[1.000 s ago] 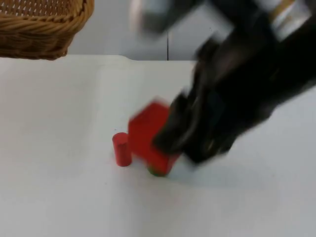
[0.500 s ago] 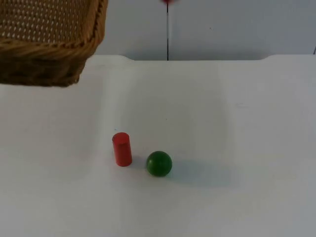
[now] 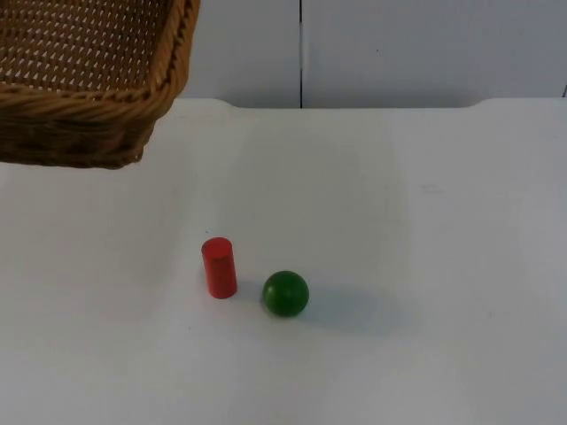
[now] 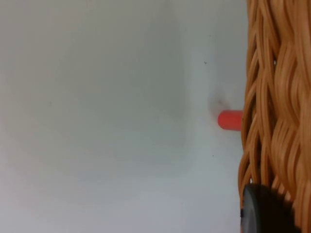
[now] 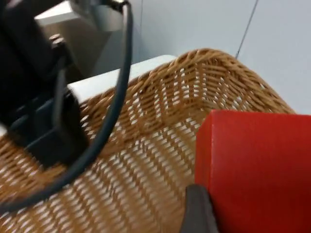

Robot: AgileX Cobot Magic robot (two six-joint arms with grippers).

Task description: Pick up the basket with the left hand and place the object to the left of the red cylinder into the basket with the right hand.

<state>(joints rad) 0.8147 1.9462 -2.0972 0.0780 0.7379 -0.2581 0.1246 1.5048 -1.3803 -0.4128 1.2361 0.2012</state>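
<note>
The wicker basket [image 3: 84, 80] hangs above the table's far left corner in the top view. My left gripper [image 4: 272, 213] is shut on its woven rim [image 4: 272, 97], one black fingertip [image 4: 262, 211] pressed against the weave. In the right wrist view, my right gripper [image 5: 252, 218] is shut on a red cube [image 5: 257, 165], held over the basket's open inside [image 5: 141, 165]. A grey fingertip [image 5: 197, 213] lies against the cube's side. The red cylinder [image 3: 219, 267] stands upright on the table, also seen past the basket rim as the cylinder [image 4: 230, 120].
A green ball [image 3: 285, 293] rests on the white table just right of the red cylinder. The grey partition wall [image 3: 399, 49] closes the table's far edge. The left arm's dark body [image 5: 39, 102] sits beside the basket in the right wrist view.
The right arm has lifted the red cube off the table and risen away from it, uncovering the green ball. The basket has shifted a little rightward and lower in the picture.
</note>
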